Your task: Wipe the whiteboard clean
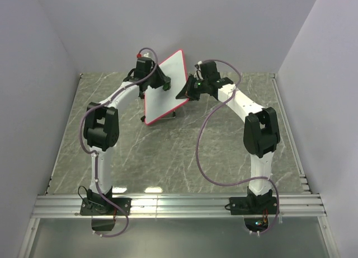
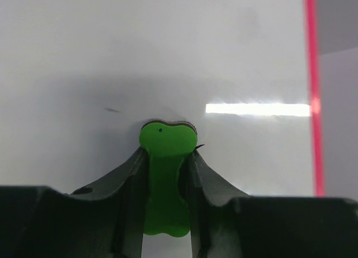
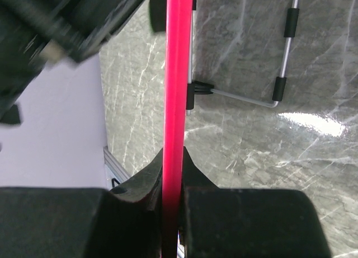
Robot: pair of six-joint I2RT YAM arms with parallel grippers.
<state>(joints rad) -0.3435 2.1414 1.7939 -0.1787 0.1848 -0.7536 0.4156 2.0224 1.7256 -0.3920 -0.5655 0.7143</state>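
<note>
**Board pinched by its edge, eraser on its face**

You've got the whiteboard (image 1: 174, 73) up at the far middle of the bench (image 1: 168, 163). It is tilted and sits btwn the two wrists, w/ its white face turned toward the L arm.

Your R end effector (image 3: 174, 163) is closed on the board's red-pink frame. In the R wrist view the frame runs straight up from btwn the fingers, one finger on each side of it. Past the frame in that view you can see the wire stand (image 3: 291, 23) w/ black sleeves, and the marble-pattern bench top beyond it.

Your L end effector (image 2: 167, 157) is clamped on a green eraser (image 2: 166, 137). The eraser is bone-shaped, and its dark far edge looks pressed against the white face. The red frame edge runs vertically at the right of the L wrist view.

A faint dark streak (image 2: 112, 109) sits left of the eraser, and a tiny fleck lies just right of it. The rest of the face seen there looks clean, apart from a bright light reflection.

From the top view you can't tell whether the board's lower corner rests on the bench or hangs just above it.
</note>
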